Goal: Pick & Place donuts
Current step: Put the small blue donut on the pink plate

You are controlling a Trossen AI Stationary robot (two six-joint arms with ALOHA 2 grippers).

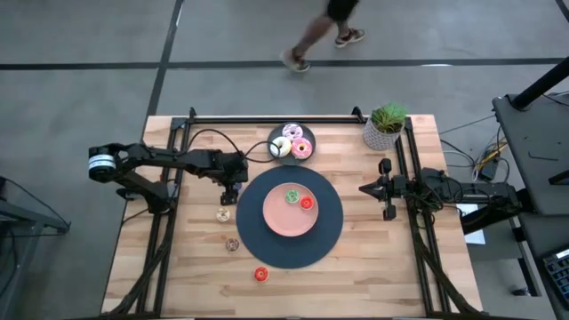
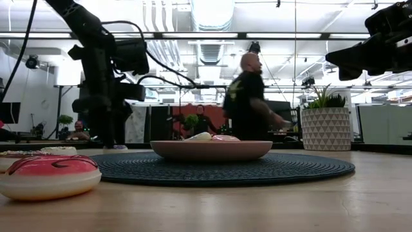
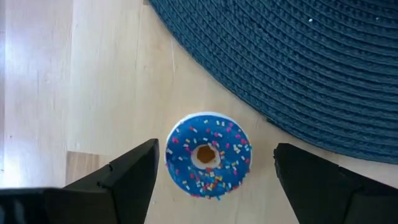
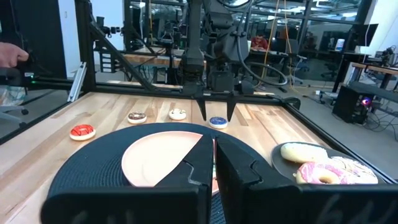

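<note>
Closest to the low camera sits a red-glazed donut (image 2: 48, 175) on the pale wooden surface (image 1: 373, 267). Under the left wrist camera lies a tiny blue donut (image 3: 208, 154), iced blue with coloured sprinkles and a tan hole. A green donut (image 1: 291, 196) and a second red donut (image 1: 306, 203) lie on the pink plate (image 1: 283, 220), which rests on a round dark woven mat (image 1: 258, 240). Three larger donuts (image 1: 292, 142) fill the small dark plate at 12 o'clock of the mat. A tan donut (image 1: 223, 214) and a brown donut (image 1: 232, 244) lie at 9 o'clock of the mat.

A potted plant (image 1: 385, 126) stands at 2 o'clock of the mat. Beyond the surface a person (image 2: 252, 103) walks through a bright workshop.

The left claw (image 3: 211, 171) hangs spread wide, straddling the blue donut without touching it, just off the mat's 10 o'clock edge. The right claw (image 1: 366, 188) waits pinched together at 3 o'clock, holding nothing.
</note>
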